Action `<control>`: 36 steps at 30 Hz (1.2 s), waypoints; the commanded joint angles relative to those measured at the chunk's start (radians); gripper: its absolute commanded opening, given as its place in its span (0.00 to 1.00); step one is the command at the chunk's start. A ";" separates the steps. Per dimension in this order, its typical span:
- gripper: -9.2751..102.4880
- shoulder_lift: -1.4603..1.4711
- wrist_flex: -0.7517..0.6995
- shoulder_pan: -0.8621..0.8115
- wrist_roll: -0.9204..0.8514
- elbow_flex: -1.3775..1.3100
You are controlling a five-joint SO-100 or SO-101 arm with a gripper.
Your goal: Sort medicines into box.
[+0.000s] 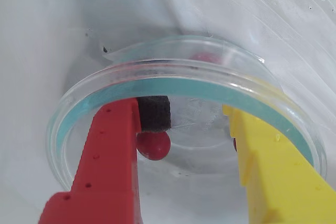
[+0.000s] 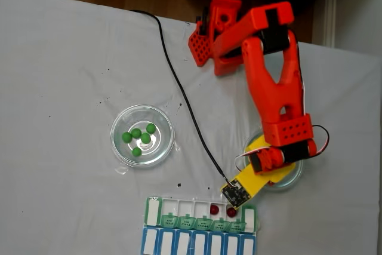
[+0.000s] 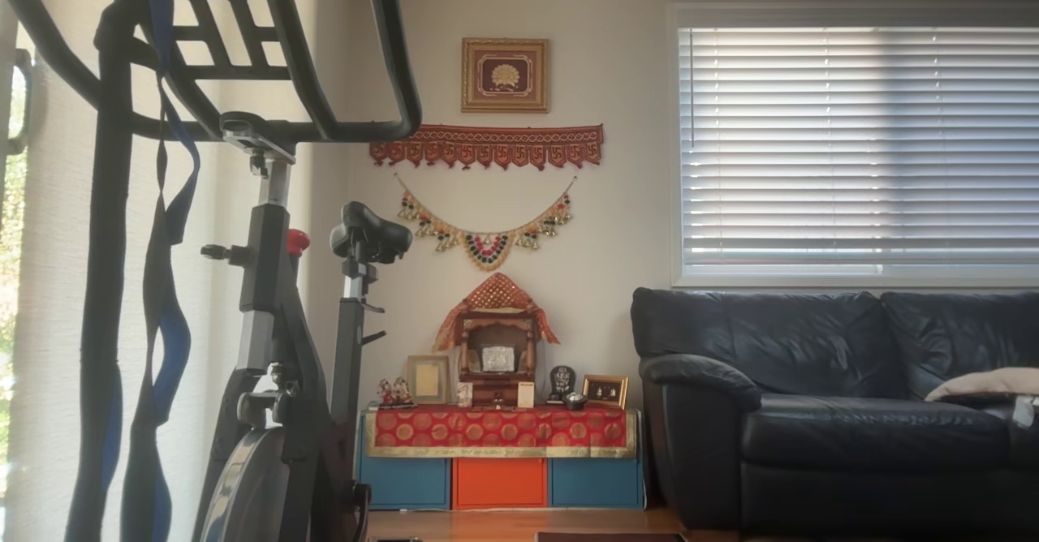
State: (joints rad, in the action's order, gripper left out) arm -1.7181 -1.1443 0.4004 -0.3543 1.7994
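Note:
In the wrist view my gripper point(image 1: 184, 124) stands open inside a round clear glass dish point(image 1: 84, 108), its red finger point(image 1: 107, 156) on the left and its yellow finger point(image 1: 273, 166) on the right. A dark red medicine ball point(image 1: 154, 145) lies against the red finger, just under its black foam pad point(image 1: 155, 113), with a wide gap to the yellow finger. Another red ball point(image 1: 206, 57) shows blurred behind the dish's rim. In the fixed view the box point(image 2: 200, 231) lies at the bottom with two red balls point(image 2: 213, 209) in its open compartments. Several green balls point(image 2: 138, 137) sit in the left dish point(image 2: 142, 135).
The orange arm point(image 2: 274, 88) reaches from the top over the right dish point(image 2: 292, 177), hiding most of it. A black cable point(image 2: 179, 94) runs across the white cloth to the wrist camera board point(image 2: 234, 192). The other view shows a living room.

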 commanded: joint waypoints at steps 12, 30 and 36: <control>0.25 -0.044 -0.017 -0.028 0.040 -0.064; 0.25 -0.032 -0.015 -0.038 0.061 -0.071; 0.26 -0.026 -0.015 -0.046 0.077 -0.072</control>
State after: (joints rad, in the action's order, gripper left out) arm -1.7181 -1.1536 0.3881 -0.2853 1.7994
